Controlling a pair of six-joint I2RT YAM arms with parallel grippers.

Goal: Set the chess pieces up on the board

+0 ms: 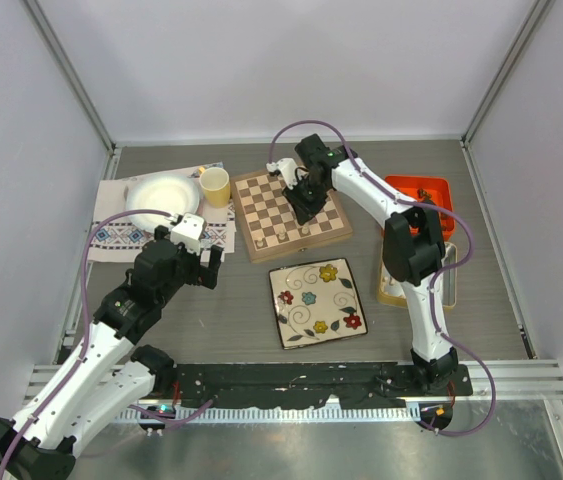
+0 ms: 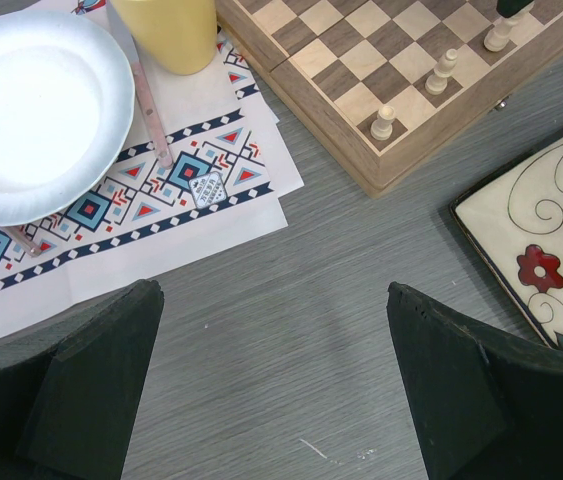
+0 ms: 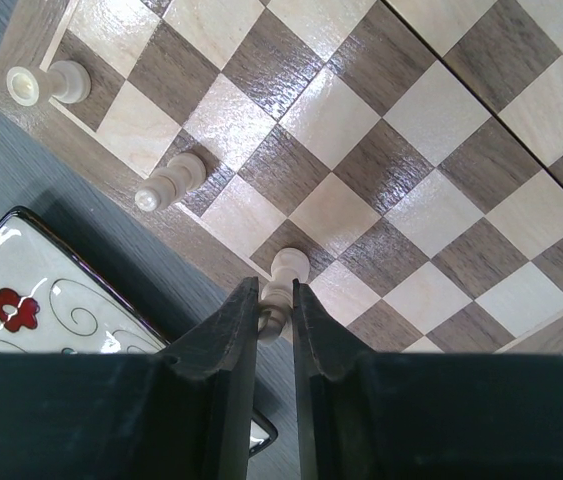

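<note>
The right pincer (image 1: 306, 212) hangs tip-down over the board (image 1: 261, 205), above its near edge. A pale piece (image 1: 304, 230) stands right at its tip, too small here to tell whether it is gripped. Two more pale pieces (image 1: 282, 238) sit along the same edge, to this pincer's left. Nearer than it lies a floral plate (image 1: 316, 300); to its right, partly behind the arm, sits an orange tray (image 1: 426, 188). The left pincer (image 1: 212, 268) hovers over the table (image 1: 241, 320), left of the board. Just beyond it lies a mat (image 1: 121, 238) with a white plate (image 1: 161, 195) and a yellow cup (image 1: 215, 186).
</note>
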